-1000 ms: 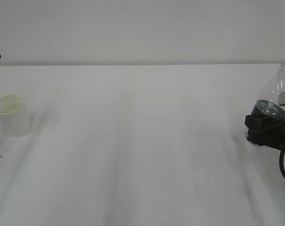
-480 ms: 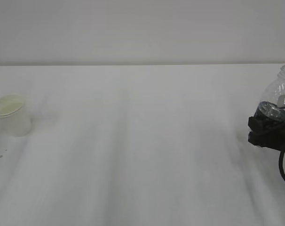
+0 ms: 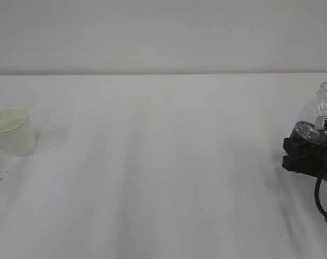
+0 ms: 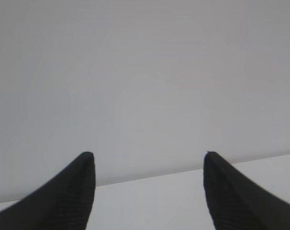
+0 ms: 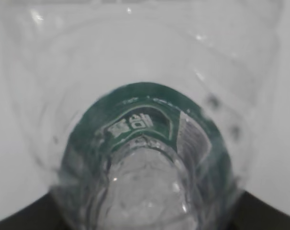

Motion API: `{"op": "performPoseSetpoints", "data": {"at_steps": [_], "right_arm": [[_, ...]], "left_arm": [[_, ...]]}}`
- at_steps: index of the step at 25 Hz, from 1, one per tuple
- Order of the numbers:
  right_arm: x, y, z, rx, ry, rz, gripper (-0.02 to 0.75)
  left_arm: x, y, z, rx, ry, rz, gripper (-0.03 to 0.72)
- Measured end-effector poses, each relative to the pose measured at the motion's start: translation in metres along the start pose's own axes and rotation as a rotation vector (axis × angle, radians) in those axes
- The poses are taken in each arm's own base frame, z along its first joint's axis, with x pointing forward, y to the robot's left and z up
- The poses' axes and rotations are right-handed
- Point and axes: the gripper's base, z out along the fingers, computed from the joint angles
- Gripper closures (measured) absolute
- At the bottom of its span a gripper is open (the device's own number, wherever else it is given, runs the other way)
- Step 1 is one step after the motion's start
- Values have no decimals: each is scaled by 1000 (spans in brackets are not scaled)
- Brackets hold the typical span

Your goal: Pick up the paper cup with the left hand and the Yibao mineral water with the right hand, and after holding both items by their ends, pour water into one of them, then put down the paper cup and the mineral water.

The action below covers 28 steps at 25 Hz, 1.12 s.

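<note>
A wide white tabletop (image 3: 163, 162) fills most of the exterior view, meeting a pale grey wall along a straight horizontal line.

At the far left edge of the tabletop stands the paper cup (image 3: 13, 132), small, white and tapered, upright with its mouth facing up and a pale cream inside. Nothing touches it, and no end effector is near it in this view.

At the far right edge is the Yibao mineral water (image 3: 320, 116), a small clear ribbed bottle with no cap. Its open neck points up and it leans slightly. The right end effector (image 3: 306, 154), black with a cable looping down beneath it, is clamped around the lower part of the bottle, where a dark green band shows through the plastic. Whether the bottle's base touches the tabletop cannot be told, since the end effector covers it.

The right wrist view looks along the bottle from very close: clear ribbed plastic fills the frame, with the curved green label (white lettering, too blurred to read) in the middle. The dark inner edges of the two fingers (image 5: 20, 218) show at the bottom corners, pressed against either side of the bottle.

The left wrist view shows the left end effector (image 4: 147, 191) with its two black ribbed fingertips (image 4: 73, 196) standing well apart, with nothing between them. Beyond them is only grey wall and a strip of white surface. The cup does not appear in this view.
</note>
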Motion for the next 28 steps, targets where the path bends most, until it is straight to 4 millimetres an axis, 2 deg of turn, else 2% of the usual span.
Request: {"op": "performPoseSetpoints", "data": {"at_steps": [11,28], "right_arm": [[21,-2,11,9,12,16,356],[4,-5,36,12,-76,0,356]], "left_arm": [[1,0,0,-3,7,0,176],[3,1,0,-12,32,0,176]]}}
